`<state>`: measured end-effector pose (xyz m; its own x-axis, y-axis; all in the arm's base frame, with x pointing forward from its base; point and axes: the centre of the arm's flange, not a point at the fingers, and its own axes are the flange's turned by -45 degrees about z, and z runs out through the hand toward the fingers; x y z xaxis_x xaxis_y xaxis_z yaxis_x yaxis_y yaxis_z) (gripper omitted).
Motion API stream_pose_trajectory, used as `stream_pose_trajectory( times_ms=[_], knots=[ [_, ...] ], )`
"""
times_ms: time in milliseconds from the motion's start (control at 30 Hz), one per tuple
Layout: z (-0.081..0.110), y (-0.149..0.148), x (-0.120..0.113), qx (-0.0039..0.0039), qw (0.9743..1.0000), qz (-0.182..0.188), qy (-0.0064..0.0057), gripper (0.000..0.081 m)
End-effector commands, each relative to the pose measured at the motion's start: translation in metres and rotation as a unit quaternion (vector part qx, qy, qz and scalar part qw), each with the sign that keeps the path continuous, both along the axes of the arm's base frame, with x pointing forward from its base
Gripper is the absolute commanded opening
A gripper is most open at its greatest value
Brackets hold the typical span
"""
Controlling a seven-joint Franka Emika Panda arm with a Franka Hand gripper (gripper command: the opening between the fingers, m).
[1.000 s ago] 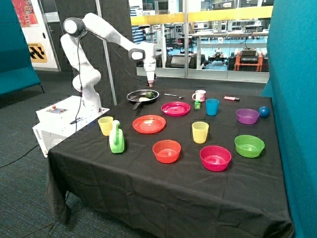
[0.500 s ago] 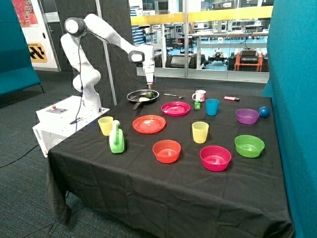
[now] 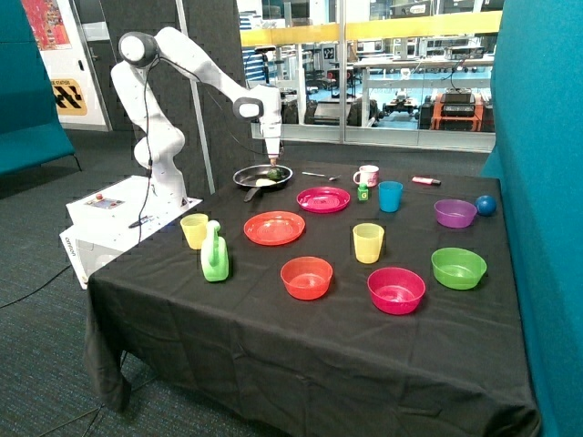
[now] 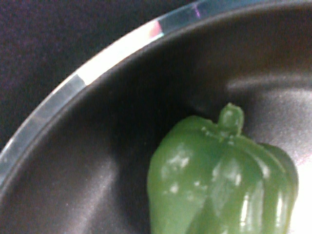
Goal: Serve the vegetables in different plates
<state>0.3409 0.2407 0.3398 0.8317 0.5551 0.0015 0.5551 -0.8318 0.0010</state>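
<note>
The dark green lumpy vegetable (image 3: pixel 274 172) and the yellow-orange vegetable (image 3: pixel 265 182) both lie in the black frying pan (image 3: pixel 240 177) at the back of the table. My gripper (image 3: pixel 271 155) hangs just above the green vegetable. The wrist view shows the green vegetable (image 4: pixel 224 180) close up against the pan's wall (image 4: pixel 97 161). The red-orange plate (image 3: pixel 273 228) lies in front of the pan and holds nothing. The magenta-pink plate (image 3: pixel 322 199) lies beside the pan and holds nothing.
A yellow cup (image 3: pixel 194 230) and a green watering can (image 3: pixel 215 253) stand near the red-orange plate. A red bowl (image 3: pixel 306 277), a pink bowl (image 3: pixel 395 289), a green bowl (image 3: pixel 458 268) and another yellow cup (image 3: pixel 368 242) stand nearer the front. A white mug (image 3: pixel 366 175), a blue cup (image 3: pixel 390 196) and a small green bottle (image 3: pixel 363 191) stand at the back.
My gripper has shifted a little sideways over the pan, toward the robot's base, and slightly lower. Nothing on the table has moved.
</note>
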Motion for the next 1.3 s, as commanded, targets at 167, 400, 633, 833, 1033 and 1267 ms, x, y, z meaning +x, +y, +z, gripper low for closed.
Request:
stream_pose_trajectory(
  times_ms=[167,400,633,833,1033,1267],
  knots=[
    [-0.022,0.004,-0.009,-0.00002,0.9999,0.013,0.0009,0.0713],
    [-0.033,0.004,-0.014,-0.00002,0.9999,0.015,0.0009,0.0706],
    [-0.036,0.003,-0.012,-0.00002,0.9999,0.017,0.0009,0.068],
    [-0.039,0.001,-0.01,-0.00002,0.9999,0.014,0.0009,0.0672],
    [-0.042,0.0,-0.009,-0.00002,0.9999,0.012,0.0009,0.0654],
    [-0.044,0.004,-0.006,-0.00002,0.9999,0.013,0.0009,0.0657]
  ],
)
